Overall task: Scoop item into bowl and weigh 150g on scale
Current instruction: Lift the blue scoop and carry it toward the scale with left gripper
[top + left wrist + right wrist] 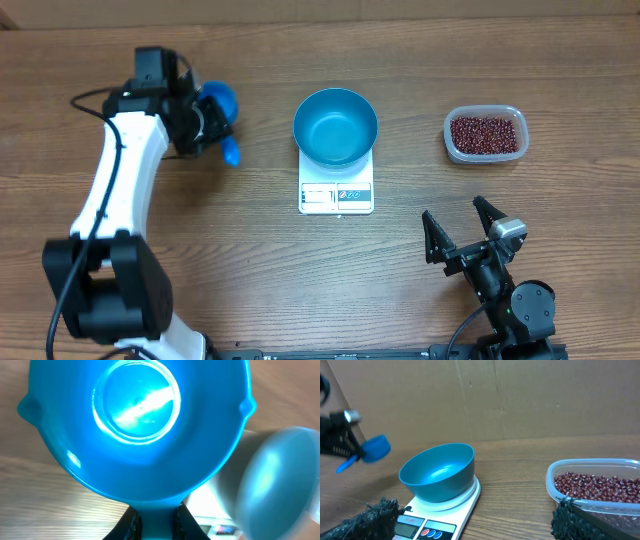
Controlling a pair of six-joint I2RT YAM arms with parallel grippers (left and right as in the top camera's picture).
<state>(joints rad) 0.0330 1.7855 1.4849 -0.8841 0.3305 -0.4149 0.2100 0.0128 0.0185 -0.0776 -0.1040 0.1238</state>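
Nearest the robot's base, the right gripper (453,211) is hovering well above the wooden worktop (250,290), its jaws standing wide apart and gripping nothing. Farther out, at the middle of the worktop, the white kitchen scale (336,195) is sitting with its display strip and buttons turned toward the base. The round blue bowl (335,125) is resting on the scale's platform, upright and showing its smooth inside. To the right of the bowl and well apart from it, the clear plastic tub (452,142) is standing on the worktop, and the dark red-brown beans (485,133) are lying in it as a loose heap. To the left of the bowl and apart from it, the left gripper (211,127) is reaching out over the worktop. Its jaws are clamping the handle of a small blue scoop (221,100). In the left wrist view the scoop's round cup is filling most of the picture, its handle running down between the two dark fingers (131,525).
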